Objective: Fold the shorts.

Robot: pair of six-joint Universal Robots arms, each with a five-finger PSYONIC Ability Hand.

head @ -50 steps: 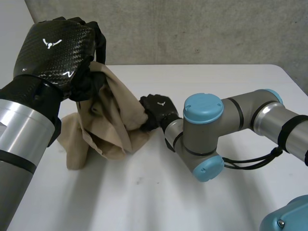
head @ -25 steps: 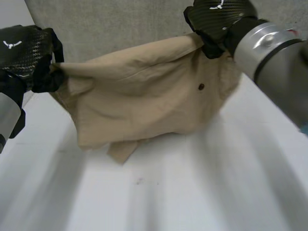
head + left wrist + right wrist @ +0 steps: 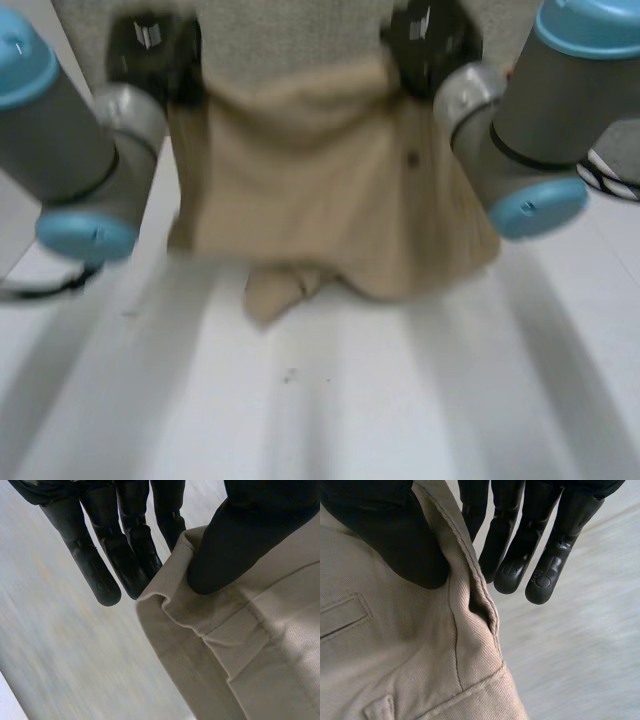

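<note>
Shorts (image 3: 320,190) of beige cloth hang spread in the air between the two hands, above the far part of the white counter (image 3: 350,400). The left hand (image 3: 150,45) holds one upper corner and the right hand (image 3: 430,40) the other, so the top edge runs nearly level between them, sagging a little in the middle. A small dark button (image 3: 412,158) sits on the cloth below the right hand. The lower part bunches into a fold that reaches down toward the counter; I cannot tell whether it touches.

In the left wrist view the thumb (image 3: 235,535) presses on the seamed band at the corner, and the straight fingers (image 3: 100,570) lie behind it with their tips showing past the edge, so the cloth is pinched between them. The right wrist view shows the same grip: thumb (image 3: 395,535) on the front of the cloth near a pocket slit (image 3: 340,617), straight fingers (image 3: 517,565) behind the stitched edge, the cloth clamped between. The left arm (image 3: 60,130) and right arm (image 3: 540,110) flank the hanging cloth.
</note>
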